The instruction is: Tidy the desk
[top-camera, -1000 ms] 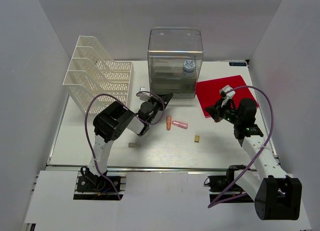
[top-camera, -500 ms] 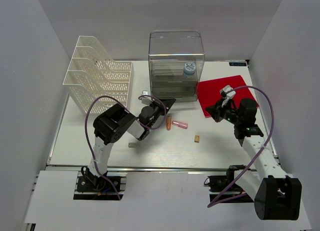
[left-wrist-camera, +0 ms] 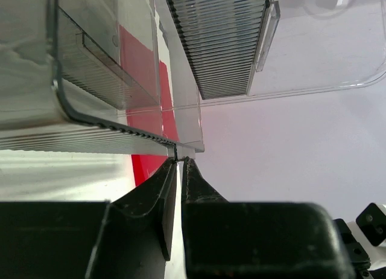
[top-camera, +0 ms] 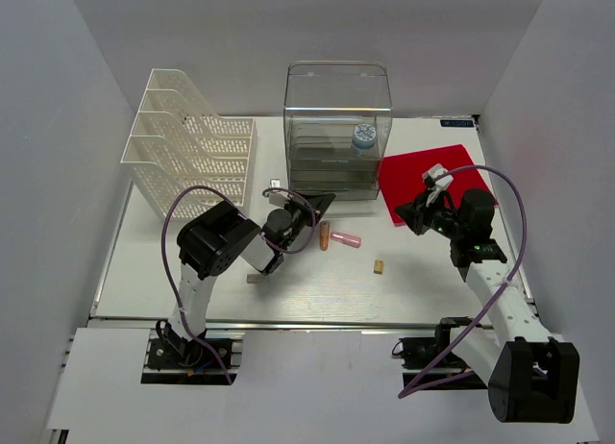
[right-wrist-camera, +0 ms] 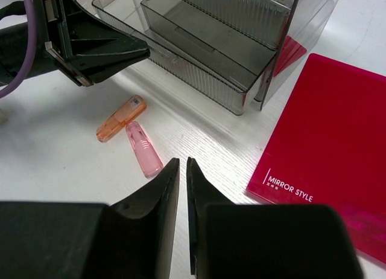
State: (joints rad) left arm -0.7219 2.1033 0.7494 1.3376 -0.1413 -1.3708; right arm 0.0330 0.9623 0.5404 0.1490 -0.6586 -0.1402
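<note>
Left gripper [left-wrist-camera: 179, 163] is pinched onto the thin front rim of the lowest drawer [left-wrist-camera: 108, 127], near the middle of that drawer's front edge. Its fingers press in from either side of the clear plastic. Right gripper [right-wrist-camera: 183, 164] is closed to a sliver with nothing between its fingers. It hangs above the desk, just near of the red book's left corner.

Widest of all is the desk [top-camera: 173, 281], the white top that carries everything. At its far edge, about centre, stands the clear drawer box [top-camera: 336, 93]. Its lowest drawer stands out toward the near side, and the drawer above it stands out less. A capped bottle [top-camera: 362, 134] shows through the box's right side. At the far left is the white mesh file rack [top-camera: 192, 146]. Just right of the box lies the red book [right-wrist-camera: 338, 134], flat and lettered MIRROR STYLE. Between the two arms lie an orange stick [right-wrist-camera: 120, 119] and a pink stick [right-wrist-camera: 143, 149], their ends nearly meeting. Nearer lies a small tan piece [top-camera: 379, 266], and to the near left, well apart from it, a small grey piece [top-camera: 254, 279].
</note>
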